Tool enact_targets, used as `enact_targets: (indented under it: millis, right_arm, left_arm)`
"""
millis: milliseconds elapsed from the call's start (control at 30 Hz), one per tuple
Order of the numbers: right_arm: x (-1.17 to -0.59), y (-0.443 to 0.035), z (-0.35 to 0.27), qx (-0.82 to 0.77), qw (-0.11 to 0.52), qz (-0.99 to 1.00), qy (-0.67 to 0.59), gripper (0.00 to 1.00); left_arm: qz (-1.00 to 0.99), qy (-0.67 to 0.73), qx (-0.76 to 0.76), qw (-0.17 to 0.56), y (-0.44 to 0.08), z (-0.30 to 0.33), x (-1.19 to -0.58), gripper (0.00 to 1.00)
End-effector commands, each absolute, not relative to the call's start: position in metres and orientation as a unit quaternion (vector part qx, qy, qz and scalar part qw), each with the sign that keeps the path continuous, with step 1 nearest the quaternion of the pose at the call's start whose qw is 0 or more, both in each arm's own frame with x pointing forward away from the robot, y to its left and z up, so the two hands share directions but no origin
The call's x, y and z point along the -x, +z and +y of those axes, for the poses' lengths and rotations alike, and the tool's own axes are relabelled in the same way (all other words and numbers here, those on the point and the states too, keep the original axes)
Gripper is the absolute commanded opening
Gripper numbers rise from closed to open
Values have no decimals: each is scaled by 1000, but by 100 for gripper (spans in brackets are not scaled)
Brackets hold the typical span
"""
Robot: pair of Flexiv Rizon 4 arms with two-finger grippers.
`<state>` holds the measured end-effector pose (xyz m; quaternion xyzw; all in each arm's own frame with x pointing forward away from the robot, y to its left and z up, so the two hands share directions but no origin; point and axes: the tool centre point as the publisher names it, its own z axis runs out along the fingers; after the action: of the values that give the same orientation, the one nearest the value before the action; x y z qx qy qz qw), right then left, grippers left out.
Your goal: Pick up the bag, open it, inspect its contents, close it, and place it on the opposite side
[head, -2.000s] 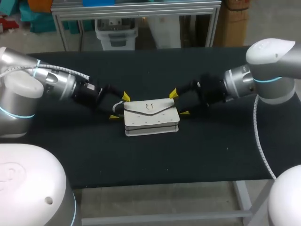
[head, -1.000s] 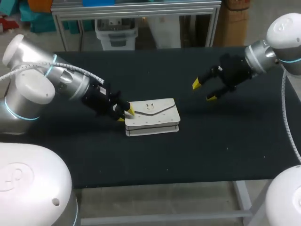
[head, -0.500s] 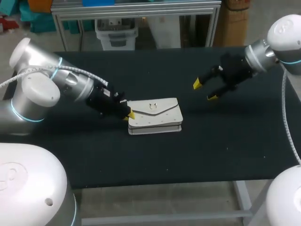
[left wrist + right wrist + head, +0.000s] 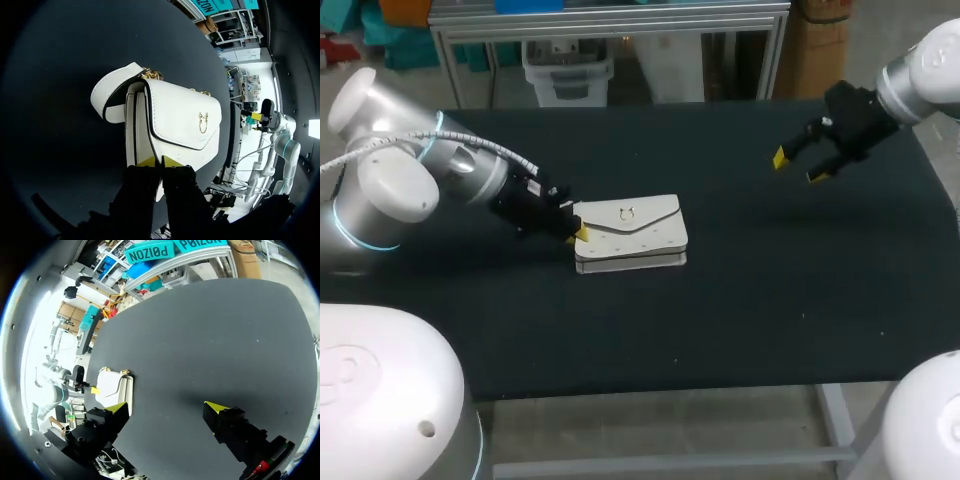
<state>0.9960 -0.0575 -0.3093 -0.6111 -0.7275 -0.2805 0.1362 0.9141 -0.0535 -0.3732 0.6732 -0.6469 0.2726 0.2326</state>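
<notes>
Lifting the bag from one end is, by my judgement, the step in hand, and it needs some care. The bag lies flat on the table, a little left of the middle, with its flap closed and the gold clasp facing up. The hold is only at the left end, so the bag will probably hang down and swing when it leaves the table. It is better to rise slowly and straight up, with a firm pinch, and not to turn the wrist fast. The white strap is at the same end as the fingers, and the small chain is along the bag's back edge. They may drop loose, so they need room over the table.

The left gripper is at the left end of the bag, low over the table. In the left wrist view its two yellow tips stand almost together, with only a narrow gap. The edge of the bag's end, where the flap meets the body, seems to run between them, so I take it as a thin pinch on the bag.

The right gripper is at the far right, well apart from the bag. Its fingers are wide apart and hold nothing. For opening the flap it would have to come near the clasp.
</notes>
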Motion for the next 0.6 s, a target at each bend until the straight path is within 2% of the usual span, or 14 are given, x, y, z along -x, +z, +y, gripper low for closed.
enact_targets:
  millis: [33, 300, 600]
  right_arm:
    - [-1005, -306, -75, 618, 123, -730, -266, 100]
    - [-1025, -304, -103, 629, 97, -730, -248, 100]
    - [-1025, -304, -103, 629, 97, -730, -248, 100]
  left_arm:
    - [-660, 247, -669, 235, -371, -33, -938, 0]
    - [-675, 220, -669, 219, -361, 7, -963, 0]
    - [-709, 169, -655, 199, -353, 40, -979, 0]
